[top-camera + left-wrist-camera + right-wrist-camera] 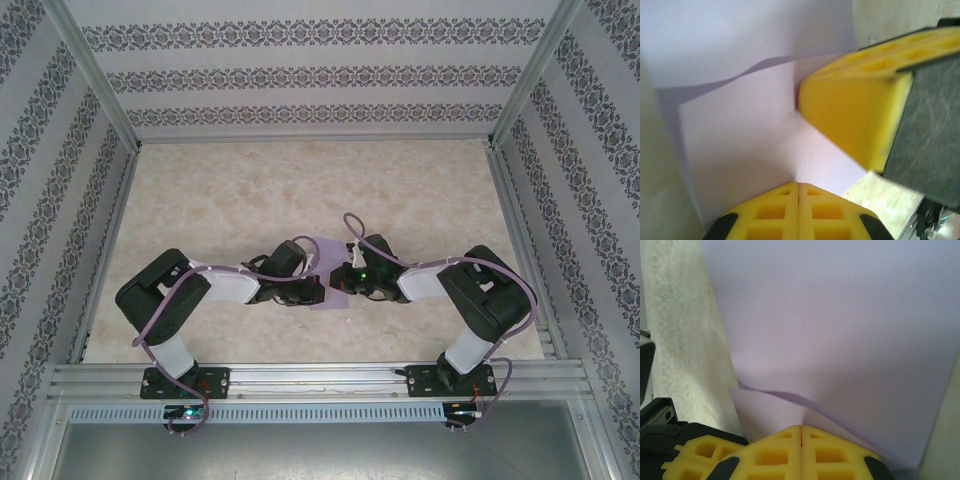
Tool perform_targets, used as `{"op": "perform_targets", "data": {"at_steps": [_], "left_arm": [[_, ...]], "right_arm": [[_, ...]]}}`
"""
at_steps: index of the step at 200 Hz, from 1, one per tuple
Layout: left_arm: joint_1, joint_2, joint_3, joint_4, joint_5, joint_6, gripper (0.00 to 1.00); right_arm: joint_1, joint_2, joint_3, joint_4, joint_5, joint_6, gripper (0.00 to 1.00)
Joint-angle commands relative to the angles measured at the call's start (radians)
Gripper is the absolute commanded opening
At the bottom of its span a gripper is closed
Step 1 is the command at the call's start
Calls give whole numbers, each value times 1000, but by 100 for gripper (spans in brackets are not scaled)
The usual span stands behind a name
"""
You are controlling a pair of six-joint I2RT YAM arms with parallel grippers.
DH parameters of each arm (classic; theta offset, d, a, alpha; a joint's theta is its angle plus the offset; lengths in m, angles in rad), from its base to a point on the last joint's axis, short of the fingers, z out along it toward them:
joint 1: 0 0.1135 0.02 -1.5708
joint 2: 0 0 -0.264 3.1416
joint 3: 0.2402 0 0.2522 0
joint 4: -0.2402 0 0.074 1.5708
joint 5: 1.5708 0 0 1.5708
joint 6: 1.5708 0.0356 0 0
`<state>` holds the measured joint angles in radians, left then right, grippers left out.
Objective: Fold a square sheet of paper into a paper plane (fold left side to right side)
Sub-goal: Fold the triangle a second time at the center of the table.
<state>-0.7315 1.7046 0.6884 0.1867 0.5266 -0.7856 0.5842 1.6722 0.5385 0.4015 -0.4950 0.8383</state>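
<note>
Between the two arms, at the middle of the tabletop (250,190), the left jaws are pressed fully together, their yellow pads (775,215) meeting with no gap. Their tips rest at the near edge of the sheet of paper (740,145), which spreads away from them, lavender and plain. Whether any paper is caught between those pads I cannot tell; it looks more like a press than a pinch. The right jaws are likewise closed, pads (825,455) flush. In the left wrist view one of their fingers comes in from the right and bears down on the sheet beside a loose flap (740,40) that lifts off the lower layer. The right wrist view has a raised edge curling just ahead of its own tips, with the sheet running on beyond. From above, the paper peeks out as a small purple patch just nearer the bases than the jaws, and a larger one shows beyond them, so its longer run seems to lie near-to-far, crosswise to the line joining the arms. Both arms touch it, neither one nearer. My reading is that the left-to-right fold is in hand, and the next move turns on the left arm (225,285) carrying its side across toward the right arm (430,280) while that one pins the crease
</note>
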Motion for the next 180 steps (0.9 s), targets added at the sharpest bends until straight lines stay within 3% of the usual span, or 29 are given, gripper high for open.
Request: {"op": "perform_targets", "data": {"at_steps": [1,47,99,142,180], "left_arm": [[-12,-22,-64,-111,2,38,0],[-16,-68,-115,-93,-16,35,0],[-16,-18,34,-83,-13,45,0],[-15,8,93,-51,-5,46,0],[-6,-53,112,-76,-7,56,2]], "right_arm": [[-28,50,-49,-165,64,-34,0],[-40,49,-48,-168,52,-41,0],[-31,20,-26,-146,18,-38,0],[-36,-105,-16,-161,8,-56,0],[-56,-252,-33,-249,57,-107,20]]}}
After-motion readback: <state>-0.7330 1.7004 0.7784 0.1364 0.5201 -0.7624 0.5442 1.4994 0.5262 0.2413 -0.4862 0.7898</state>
